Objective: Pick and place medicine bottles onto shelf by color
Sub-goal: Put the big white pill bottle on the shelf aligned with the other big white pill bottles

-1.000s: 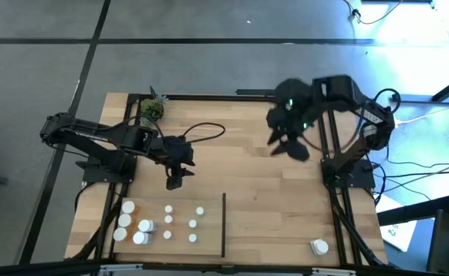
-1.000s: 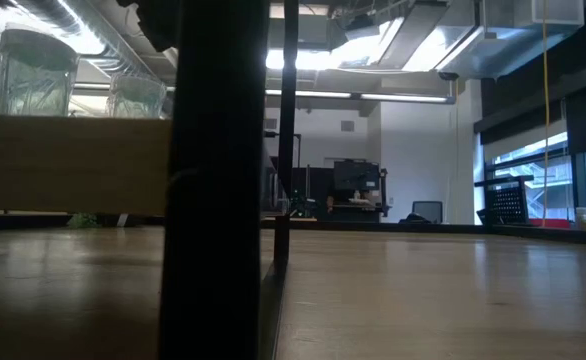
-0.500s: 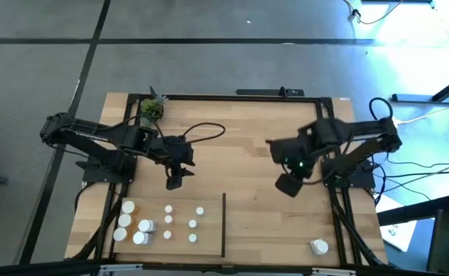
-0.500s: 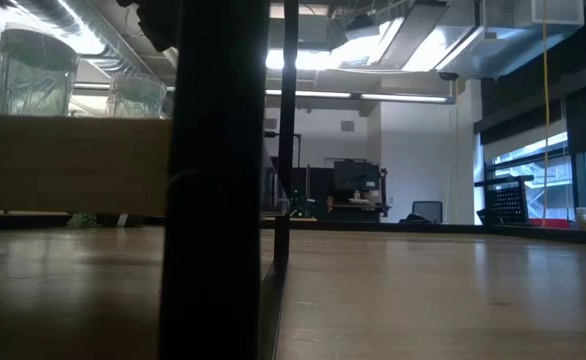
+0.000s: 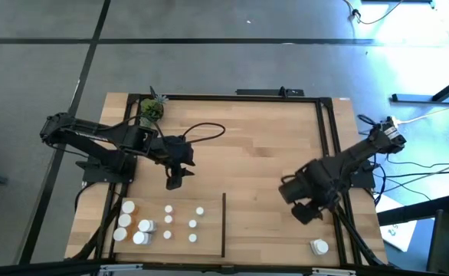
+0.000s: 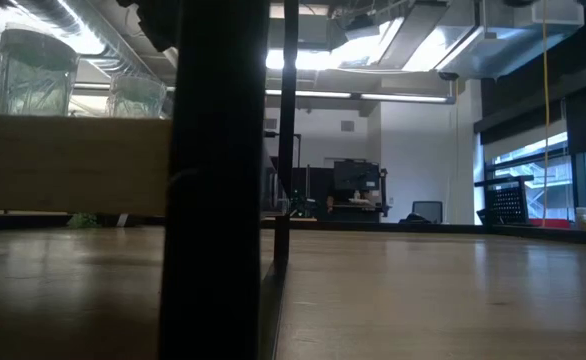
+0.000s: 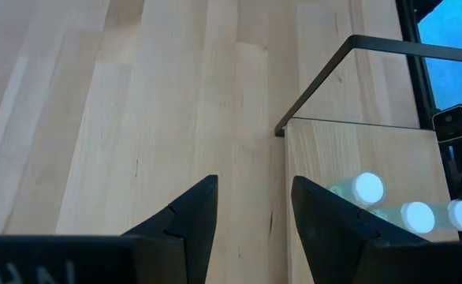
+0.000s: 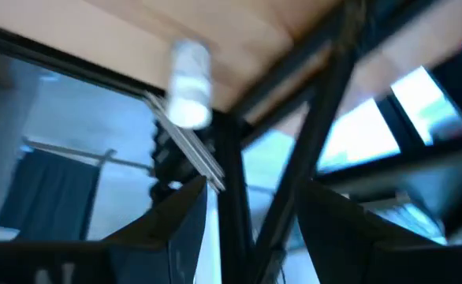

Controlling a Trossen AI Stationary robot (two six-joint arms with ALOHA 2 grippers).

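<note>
Several small white-capped medicine bottles (image 5: 168, 223) stand upright in a cluster on the light-wood shelf (image 5: 255, 153) at its near left; several of them are orange (image 5: 144, 225). A thin black divider strip (image 5: 224, 224) lies right of the cluster. A lone white bottle (image 5: 319, 247) stands at the near right corner and also shows in the right wrist view (image 8: 190, 85). My left gripper (image 5: 175, 182) hovers open, just far of the cluster (image 7: 251, 209). My right gripper (image 5: 310, 213) hangs open a little far of the lone bottle (image 8: 251, 213). Nothing is between either pair of fingers.
A small green potted plant (image 5: 153, 110) stands at the far left corner. Black metal rails (image 5: 322, 138) edge the board, and a black cable (image 5: 205, 129) loops behind the left gripper. A thick dark post (image 6: 218, 180) stands left of centre in the low view.
My right gripper has swung from high over the far right of the board down and toward the near edge, rolling as it went, and now hangs close to the lone white bottle. Its fingers stay open. The bottles stand where they were.
</note>
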